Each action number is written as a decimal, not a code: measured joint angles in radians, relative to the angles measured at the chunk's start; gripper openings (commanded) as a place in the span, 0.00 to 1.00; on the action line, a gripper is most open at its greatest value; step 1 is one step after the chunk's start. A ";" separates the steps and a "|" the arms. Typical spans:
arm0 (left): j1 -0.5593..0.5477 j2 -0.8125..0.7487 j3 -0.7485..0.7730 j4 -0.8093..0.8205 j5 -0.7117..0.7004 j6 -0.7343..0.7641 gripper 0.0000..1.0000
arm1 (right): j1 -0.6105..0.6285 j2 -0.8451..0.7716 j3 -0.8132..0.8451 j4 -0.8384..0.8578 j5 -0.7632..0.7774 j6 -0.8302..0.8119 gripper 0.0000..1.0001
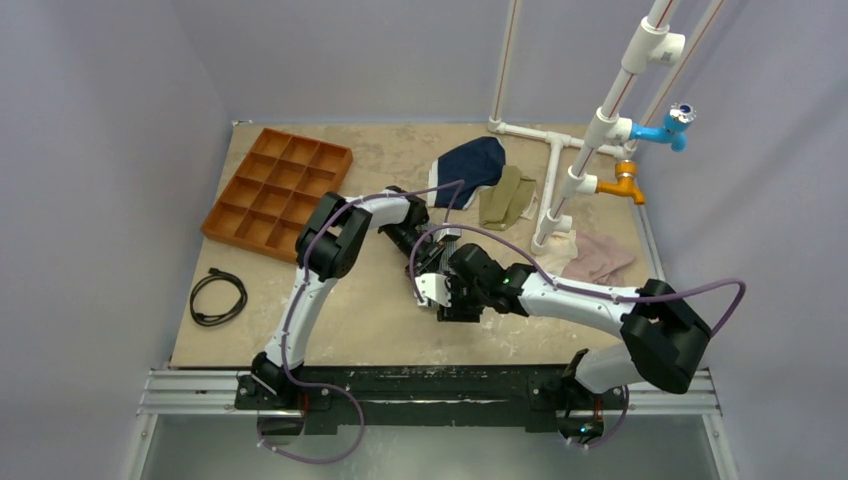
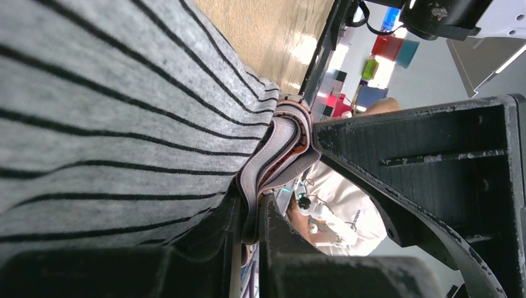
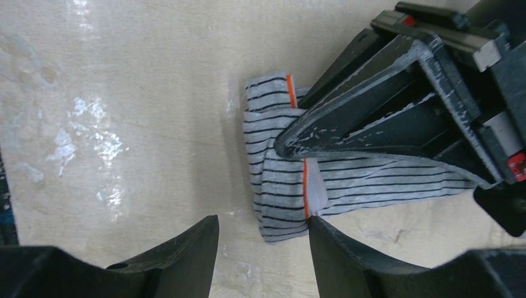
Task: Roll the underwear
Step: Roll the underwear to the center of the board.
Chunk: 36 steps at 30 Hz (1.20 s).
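The underwear (image 3: 279,180), grey-and-white striped with an orange seam, lies partly rolled on the table. In the top view the arms hide nearly all of it. My left gripper (image 2: 255,211) is shut on its folded waistband, and the striped cloth (image 2: 111,124) fills the left of that view. One of its black fingers (image 3: 372,118) lies over the cloth in the right wrist view. My right gripper (image 3: 263,230) stands open just short of the roll's near end, its right fingertip touching the cloth's edge by the seam. Both grippers (image 1: 432,262) meet mid-table.
An orange compartment tray (image 1: 278,190) sits at the back left, a black cable loop (image 1: 218,297) in front of it. A navy garment (image 1: 472,165), an olive-tan one (image 1: 505,198) and a pink cloth (image 1: 598,258) lie round a white pipe frame (image 1: 560,180) at the back right.
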 measured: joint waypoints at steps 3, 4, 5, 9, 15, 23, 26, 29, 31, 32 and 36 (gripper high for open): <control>0.000 0.001 0.000 -0.002 0.000 0.000 0.00 | 0.016 0.002 -0.002 0.031 0.042 -0.013 0.52; 0.000 0.001 0.001 -0.003 0.000 0.000 0.00 | 0.019 0.002 -0.002 0.044 0.054 -0.016 0.52; 0.000 0.002 0.002 -0.003 0.000 0.002 0.00 | 0.023 0.005 -0.002 0.058 0.065 -0.019 0.52; 0.000 0.002 0.002 -0.007 0.000 0.004 0.00 | 0.034 0.031 -0.002 0.091 0.089 -0.029 0.51; 0.000 0.002 0.003 -0.010 0.001 0.006 0.00 | 0.043 0.079 -0.005 0.111 0.093 -0.044 0.49; 0.000 0.004 0.005 -0.018 0.005 0.016 0.00 | 0.043 0.126 -0.009 0.140 0.098 -0.072 0.32; 0.000 0.005 0.005 -0.022 0.006 0.026 0.00 | 0.043 0.138 -0.005 0.153 0.100 -0.082 0.21; 0.002 0.005 0.005 -0.026 0.006 0.031 0.02 | 0.043 0.153 0.008 0.151 0.097 -0.093 0.07; 0.005 0.005 0.003 -0.027 0.006 0.033 0.09 | 0.043 0.161 0.024 0.132 0.091 -0.099 0.00; 0.007 0.005 0.001 -0.026 0.006 0.034 0.14 | 0.043 0.166 0.034 0.120 0.088 -0.101 0.00; 0.008 -0.008 -0.012 -0.021 0.000 0.035 0.31 | 0.041 0.197 0.089 0.050 0.062 -0.105 0.00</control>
